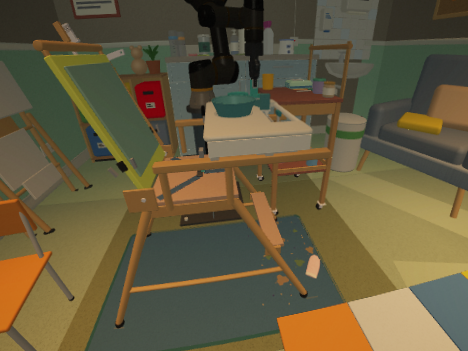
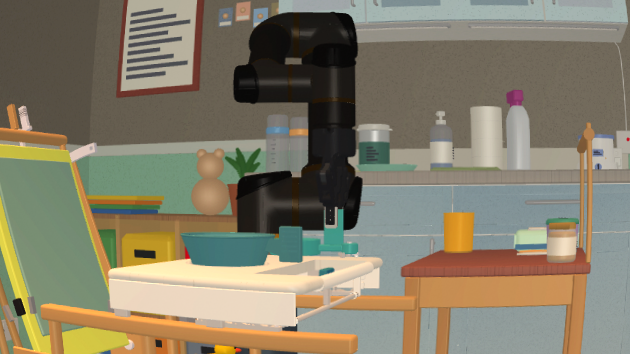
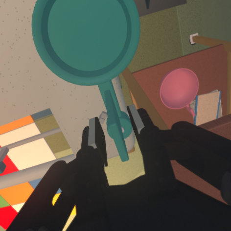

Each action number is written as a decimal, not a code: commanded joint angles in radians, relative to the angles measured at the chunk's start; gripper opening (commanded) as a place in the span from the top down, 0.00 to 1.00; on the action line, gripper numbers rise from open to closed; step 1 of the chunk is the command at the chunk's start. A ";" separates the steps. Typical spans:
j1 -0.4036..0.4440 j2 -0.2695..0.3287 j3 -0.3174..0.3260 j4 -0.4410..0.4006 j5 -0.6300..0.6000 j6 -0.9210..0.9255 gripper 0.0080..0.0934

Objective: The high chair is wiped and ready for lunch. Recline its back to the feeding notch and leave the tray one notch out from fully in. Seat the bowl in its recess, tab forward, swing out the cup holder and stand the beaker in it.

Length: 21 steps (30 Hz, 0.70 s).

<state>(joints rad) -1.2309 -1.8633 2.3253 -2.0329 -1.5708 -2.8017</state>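
The high chair's cream tray carries the teal bowl on its top. The bowl's tab points toward the side table. The teal cup holder is a round, closed-bottomed cup on an arm pivoted at the tray's far corner. A thin upright lever rises at that pivot. My gripper stands partly open around this lever and holds nothing. The orange beaker stands upright on the red-topped side table. The chair's green back leans rearward in its yellow frame.
A grey sofa with a yellow cushion stands on the right. A white bin sits beside the side table. A jar stands on the table top and a pink dish on the shelf below. An orange chair stands at the left.
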 commanded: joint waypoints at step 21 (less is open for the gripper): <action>0.000 0.000 0.000 -0.001 0.000 0.000 0.98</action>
<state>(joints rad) -1.2309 -1.8634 2.3253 -2.0328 -1.5708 -2.8018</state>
